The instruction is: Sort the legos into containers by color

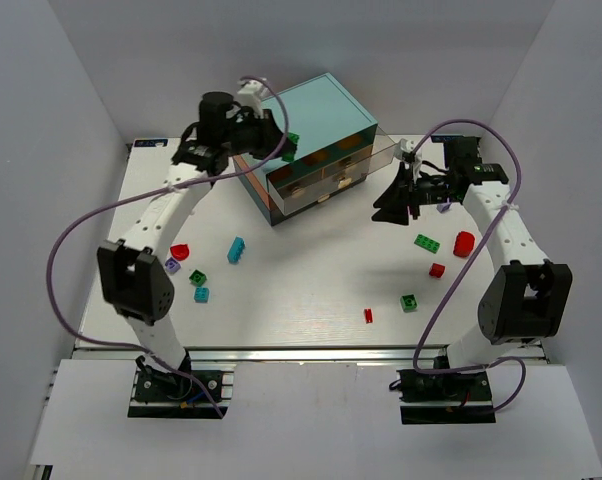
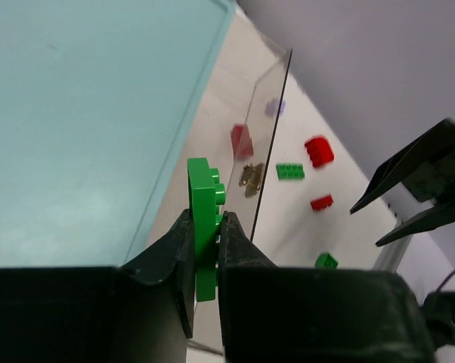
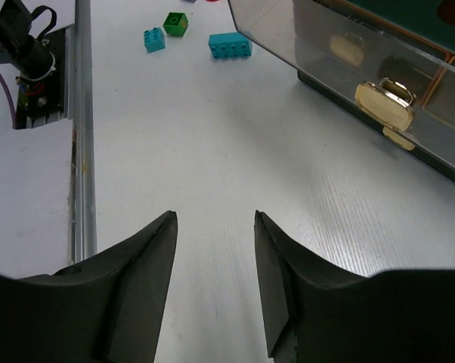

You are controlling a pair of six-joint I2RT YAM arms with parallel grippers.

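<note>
The table [image 1: 301,310] is carrying the light-teal-topped chest [image 1: 316,120]. The left gripper [image 2: 207,227] is hovering over the chest's top edge, clenching a green lego [image 2: 203,198] upright. The right gripper [image 3: 212,223] is hanging just beside the chest's right front corner, jaws parted and gripping nothing. Loose legos [image 1: 236,249] are lying scattered in front of the chest.

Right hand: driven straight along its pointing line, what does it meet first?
Likely the bare table, since the right hand angles down at it. If it skims level, the cyan brick is next in line; depth is unclear.
</note>
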